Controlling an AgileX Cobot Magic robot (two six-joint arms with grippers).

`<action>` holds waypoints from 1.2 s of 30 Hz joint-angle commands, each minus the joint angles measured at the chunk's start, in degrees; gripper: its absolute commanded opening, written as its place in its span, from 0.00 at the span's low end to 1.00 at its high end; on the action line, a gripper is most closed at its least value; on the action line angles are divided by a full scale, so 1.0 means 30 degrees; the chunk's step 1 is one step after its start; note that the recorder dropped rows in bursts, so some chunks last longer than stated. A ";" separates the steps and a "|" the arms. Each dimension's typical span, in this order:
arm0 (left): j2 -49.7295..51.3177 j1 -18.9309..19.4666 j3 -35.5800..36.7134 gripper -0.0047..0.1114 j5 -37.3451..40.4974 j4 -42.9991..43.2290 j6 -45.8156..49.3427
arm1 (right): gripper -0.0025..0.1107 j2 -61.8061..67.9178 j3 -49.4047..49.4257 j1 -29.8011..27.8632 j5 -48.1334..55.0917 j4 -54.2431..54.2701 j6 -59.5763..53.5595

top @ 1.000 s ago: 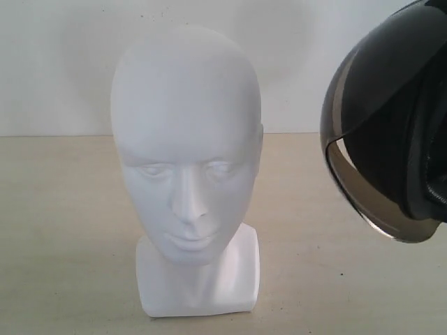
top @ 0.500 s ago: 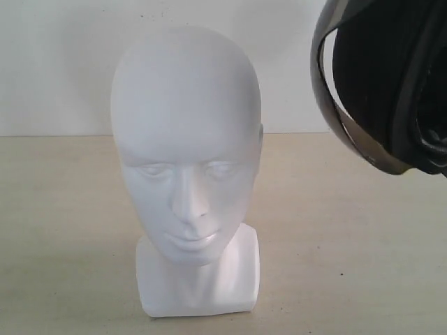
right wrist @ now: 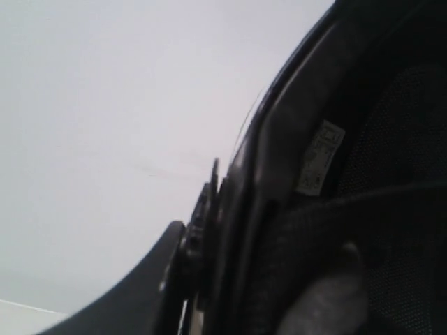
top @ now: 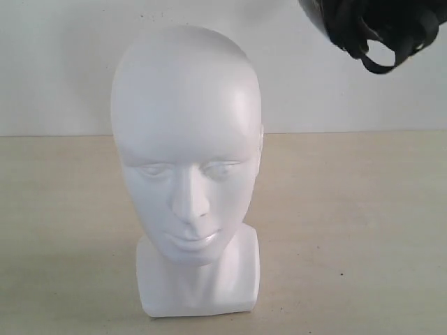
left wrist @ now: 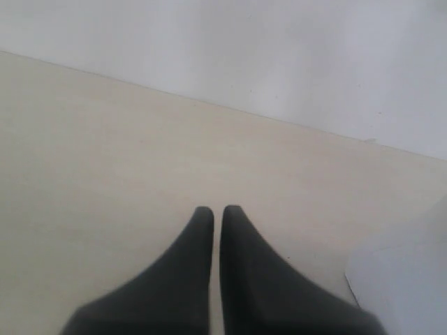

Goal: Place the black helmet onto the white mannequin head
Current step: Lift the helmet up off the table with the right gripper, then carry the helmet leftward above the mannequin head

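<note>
Up in the top right corner of the exterior view hangs the black helmet (top: 349, 21), mostly cut off by the frame edge, its chin strap (top: 380, 64) dangling loose beneath it. It sits higher than the crown of the white mannequin head (top: 185, 132) and off to that head's side, well apart from it. That height makes sense: the shell has to clear the top of the skull before it can drop over. The right gripper (right wrist: 251, 279) looks pinched on the helmet's rim, one dark finger outside the shell and a blurred one inside against the padded lining (right wrist: 391, 139), with a small white label (right wrist: 320, 157) close by. It is a rim grip, I'd say, so the opening stays free to face downward. The mannequin stands upright on its block base in the middle of the pale surface (top: 363, 230), face toward the exterior camera and nothing touching it. The left gripper (left wrist: 217, 216) hovers low over bare surface with its tips drawn almost together, only a slit between them and nothing held, apparently parked clear of the helmet's path. Next comes a sideways carry, then a lowering.
</note>
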 commanded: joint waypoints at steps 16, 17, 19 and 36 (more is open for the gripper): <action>-0.0053 -0.0163 0.0073 0.08 -0.0063 -0.0035 0.0082 | 0.02 0.6520 -0.7342 0.3113 -0.9463 0.5397 -0.0037; -0.0053 -0.0163 0.0073 0.08 -0.0063 -0.0035 0.0082 | 0.02 0.6753 -0.7683 0.3498 -0.9463 0.5397 -0.0088; -0.0053 -0.0163 0.0073 0.08 -0.0063 -0.0035 0.0082 | 0.02 0.7471 -0.8694 0.4469 -0.8809 0.5397 -0.0682; -0.0053 -0.0163 0.0073 0.08 -0.0063 -0.0035 0.0082 | 0.02 0.9775 -1.2403 0.8884 -0.5862 0.6115 -0.4802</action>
